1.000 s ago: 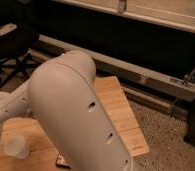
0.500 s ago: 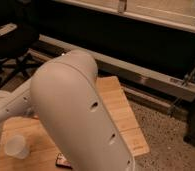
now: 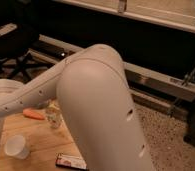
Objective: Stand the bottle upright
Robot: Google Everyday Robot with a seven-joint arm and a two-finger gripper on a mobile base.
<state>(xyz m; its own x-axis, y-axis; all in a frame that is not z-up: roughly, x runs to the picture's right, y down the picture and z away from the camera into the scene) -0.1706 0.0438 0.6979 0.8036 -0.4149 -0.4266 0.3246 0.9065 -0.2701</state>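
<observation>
Small clear crinkly plastic bottle (image 3: 54,118): on wooden bench (image 3: 38,145), just right of orange carrot-like object (image 3: 34,114), long axis apparently near vertical. Claw: hidden beyond big white arm (image 3: 98,110); open.

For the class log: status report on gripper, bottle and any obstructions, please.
Gripper not in view, hidden past the white arm. Bottle on wooden table, looks upright, beside orange carrot-like object. White cup and dark flat packet nearby.
</observation>
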